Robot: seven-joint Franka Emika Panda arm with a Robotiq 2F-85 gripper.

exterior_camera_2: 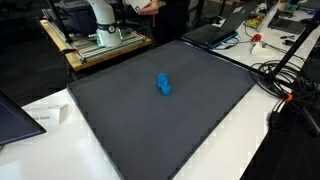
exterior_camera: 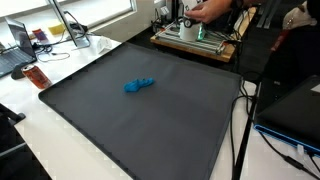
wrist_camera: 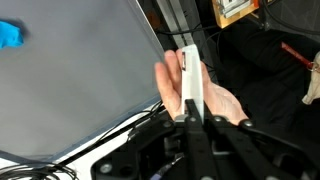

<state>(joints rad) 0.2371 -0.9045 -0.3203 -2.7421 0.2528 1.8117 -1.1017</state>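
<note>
In the wrist view my gripper (wrist_camera: 190, 118) has its fingers closed together on a slim white stick-like object (wrist_camera: 188, 75). A person's hand (wrist_camera: 225, 105) is wrapped behind that object and touches it. A small blue object (wrist_camera: 10, 33) lies far off on the dark grey mat (wrist_camera: 80, 80). It shows near the mat's middle in both exterior views (exterior_camera: 139, 85) (exterior_camera_2: 163, 85). The arm is at the mat's far edge by its base (exterior_camera_2: 100, 20), where a person's hand (exterior_camera: 210, 10) reaches in.
The mat (exterior_camera: 130, 130) (exterior_camera_2: 150, 125) covers a white table. A wooden platform (exterior_camera: 195, 42) holds the robot base. Cables (exterior_camera_2: 285, 75) run along one side. A laptop (exterior_camera: 15, 45) and a red item (exterior_camera: 37, 75) sit beside the mat.
</note>
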